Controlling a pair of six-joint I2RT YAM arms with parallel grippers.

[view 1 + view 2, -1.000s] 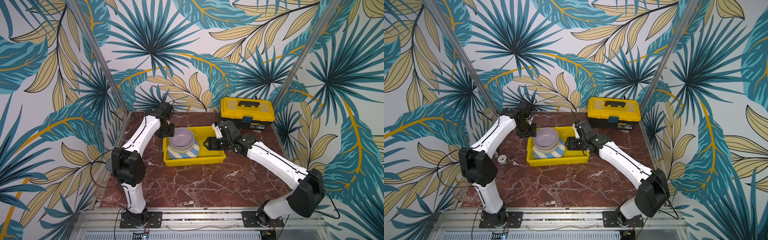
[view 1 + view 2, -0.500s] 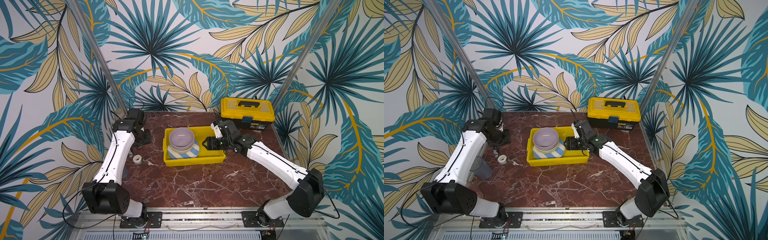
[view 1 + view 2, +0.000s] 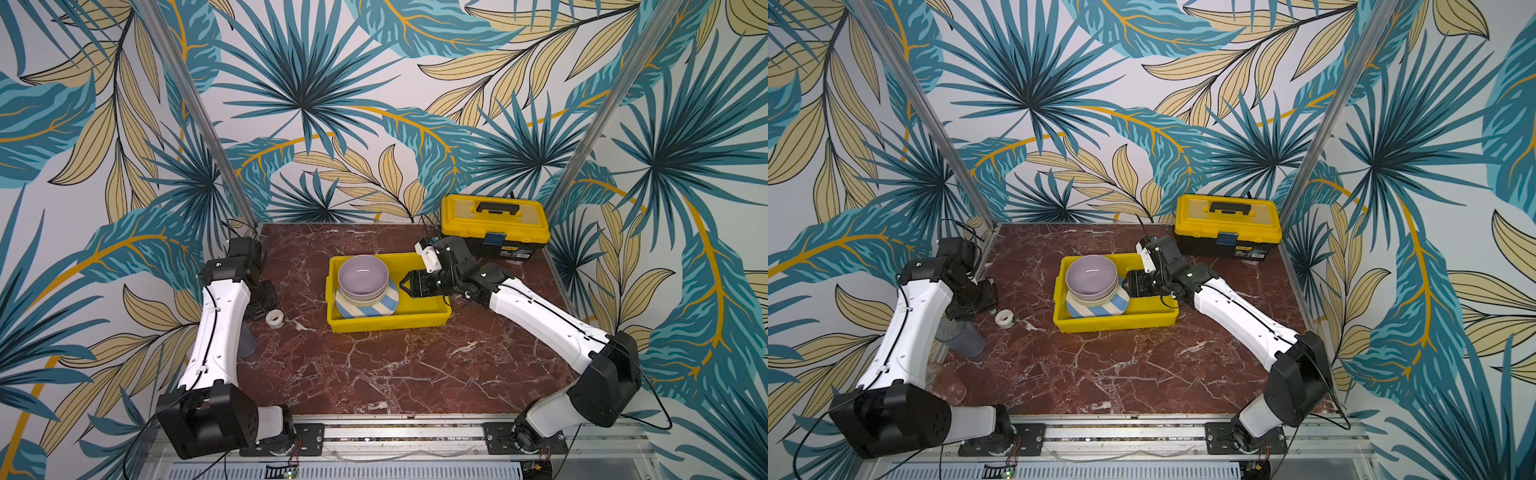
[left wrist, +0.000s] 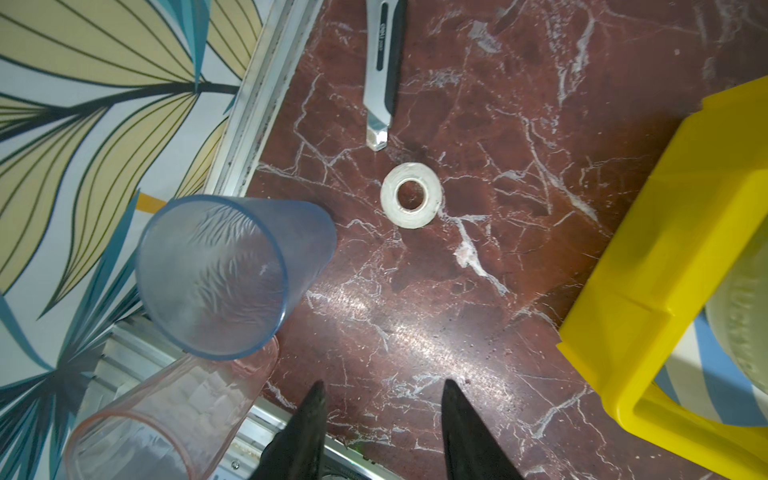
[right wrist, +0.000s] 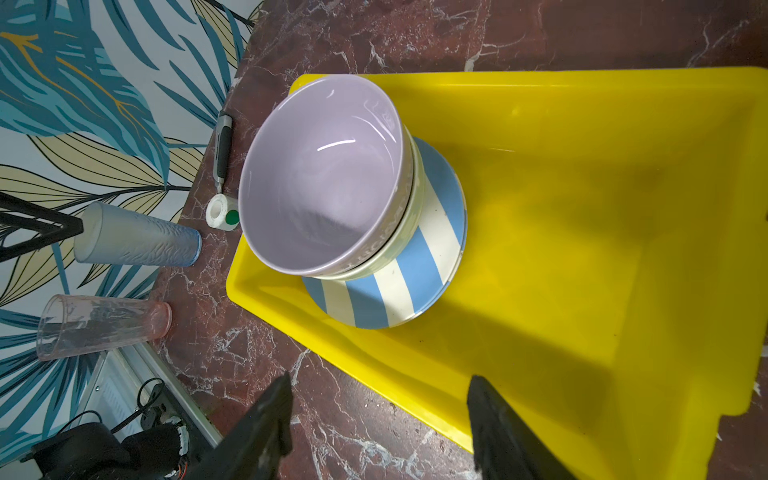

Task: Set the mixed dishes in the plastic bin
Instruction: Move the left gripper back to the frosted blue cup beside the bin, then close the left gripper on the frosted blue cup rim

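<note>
Your left end effector [image 4: 380, 390] hangs over the far left of the surface [image 3: 374, 374], fingers apart with nothing between them. Below it stand the two tumblers, both upright and outside the plastic bin [image 3: 390, 322]; the bluish tumbler [image 4: 216, 274] is farther back and the pink tumbler [image 4: 153, 419] nearer, at the left edge. A tape roll [image 4: 410, 200] lies between the bluish tumbler and the bin, with a utility knife [image 4: 382, 70] beyond it.

Your right end effector [image 5: 380, 380] hangs high over the right half of the bin, fingers spread wide and empty, just beside the stack. In the bin's left half you have the striped plate [image 5: 399, 286] at the bottom; the pale green bowl [image 5: 411, 232] rests on it and the lilac bowl [image 5: 320, 178] is nested on top, tilted a little. In both top views the toolbox [image 3: 494, 224] sits closed at the far right corner, apart from the bin.
</note>
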